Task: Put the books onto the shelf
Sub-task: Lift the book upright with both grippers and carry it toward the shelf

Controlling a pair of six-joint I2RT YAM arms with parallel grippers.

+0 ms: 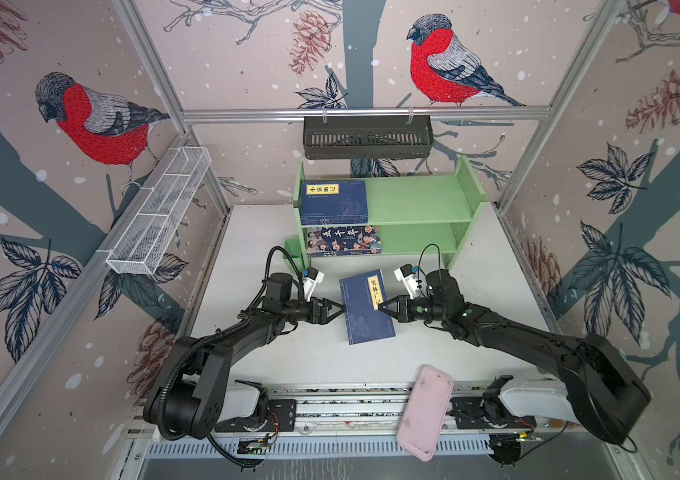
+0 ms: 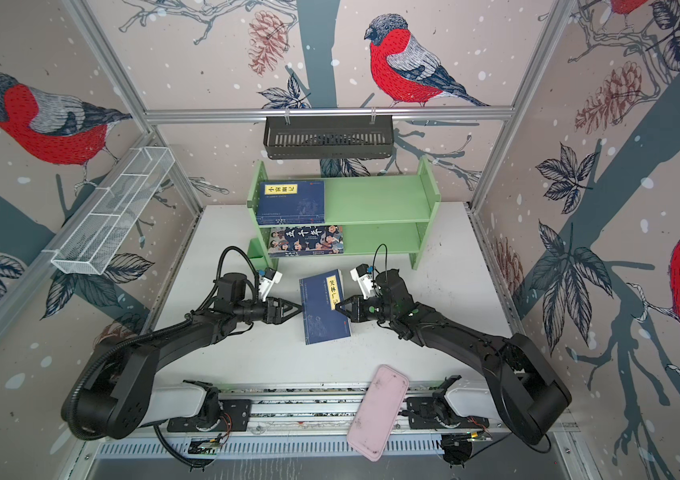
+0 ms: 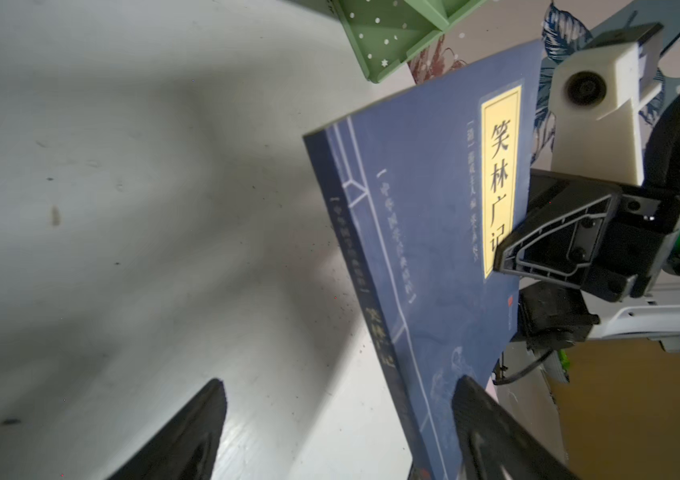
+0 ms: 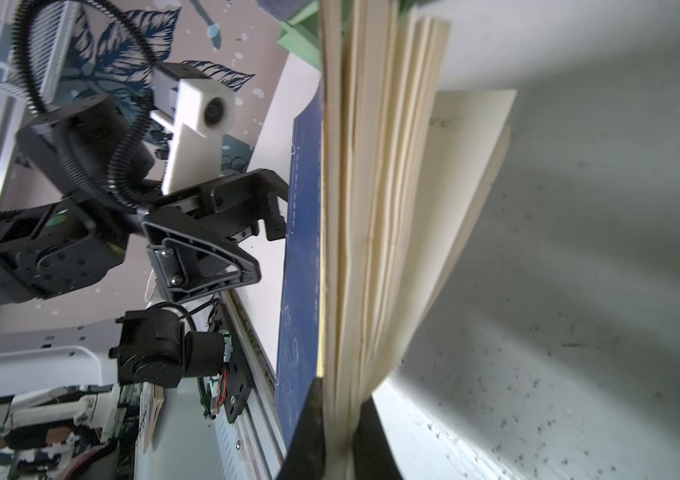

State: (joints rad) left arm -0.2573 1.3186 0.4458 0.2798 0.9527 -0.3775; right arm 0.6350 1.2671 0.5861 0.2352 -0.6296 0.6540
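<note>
A navy book with a yellow label (image 1: 365, 305) (image 2: 323, 307) is held up above the middle of the table, in front of the green shelf (image 1: 417, 199) (image 2: 371, 199). My right gripper (image 1: 380, 306) (image 2: 337, 308) (image 4: 340, 392) is shut on the book's page edge, and the pages (image 4: 375, 208) fan out. That side of the book (image 3: 421, 232) is tilted up. My left gripper (image 1: 340, 308) (image 2: 298, 308) (image 3: 339, 380) is open, its jaws straddling the spine edge. A single navy book (image 1: 334, 199) lies on the upper tier at left. The cartoon-cover book (image 1: 342, 240) lies on the lower tier.
A pink flat case (image 1: 425, 411) lies across the front rail. A black slotted basket (image 1: 367, 137) hangs on the back rail above the shelf. A white wire-mesh basket (image 1: 159, 212) hangs on the left wall. A small green piece (image 1: 292, 247) stands left of the shelf.
</note>
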